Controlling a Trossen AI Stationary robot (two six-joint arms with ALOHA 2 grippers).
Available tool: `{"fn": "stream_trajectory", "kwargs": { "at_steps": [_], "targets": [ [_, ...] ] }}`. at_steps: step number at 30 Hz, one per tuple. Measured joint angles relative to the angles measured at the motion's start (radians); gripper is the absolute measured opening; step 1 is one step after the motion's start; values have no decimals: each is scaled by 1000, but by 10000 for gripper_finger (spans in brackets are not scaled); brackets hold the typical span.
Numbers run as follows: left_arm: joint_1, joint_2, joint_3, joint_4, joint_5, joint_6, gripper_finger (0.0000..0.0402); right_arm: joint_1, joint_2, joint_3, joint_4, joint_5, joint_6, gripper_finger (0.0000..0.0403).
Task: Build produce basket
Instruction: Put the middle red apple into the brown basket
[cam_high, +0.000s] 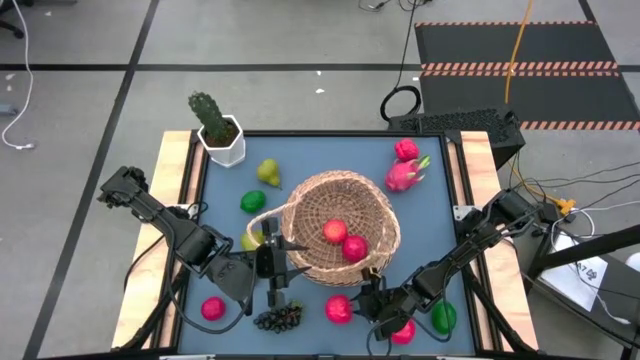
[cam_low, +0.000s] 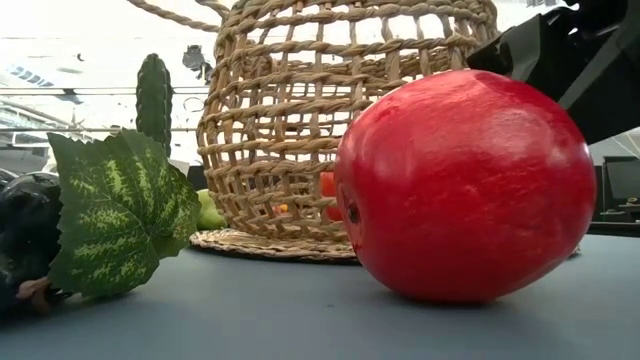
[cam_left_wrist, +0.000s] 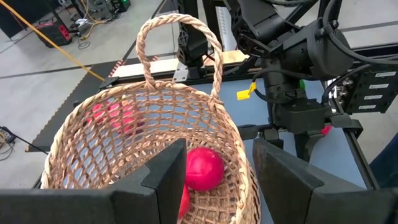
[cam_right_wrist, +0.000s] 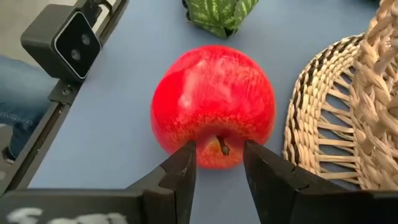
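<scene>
Overhead, wicker basket sits mid-table with two red apples inside; a third red apple lies at its six o'clock, just ahead of the right gripper. The left gripper hovers at the basket's eight o'clock, grape bunch below it.

Table level: apple fills the foreground, a grape leaf at nine o'clock, basket behind.

Left wrist: fingers spread apart over the basket rim, holding nothing.

Right wrist: fingers stand slightly apart at the apple's stem end, not yet around it. Judged best: widen, advance until the pads straddle the fruit's widest girth, then close, since its glossy round skin may squirt free.
</scene>
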Motion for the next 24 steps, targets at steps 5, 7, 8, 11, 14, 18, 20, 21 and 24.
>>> {"fn": "stream_trajectory", "kwargs": {
  "at_steps": [5,7,8,11,14,18,20,21,24],
  "targets": [
    [0,0,0,0,0,6,184,0,0,0,-1,0,-8,125],
    [0,0,0,0,0,6,184,0,0,0,-1,0,-8,122],
    [0,0,0,0,0,6,184,0,0,0,-1,0,-8,118],
    [0,0,0,0,0,6,184,0,0,0,-1,0,-8,100],
    [0,0,0,0,0,6,184,0,2,0,0,0,-10,80],
    [0,0,0,0,0,6,184,0,9,0,1,0,-18,67],
    [0,0,0,0,0,9,184,0,13,0,11,0,-19,66],
    [0,0,0,0,0,9,184,0,13,0,11,1,-22,66],
    [0,0,0,0,0,9,184,-1,13,0,32,1,-27,65]
  ]
}}
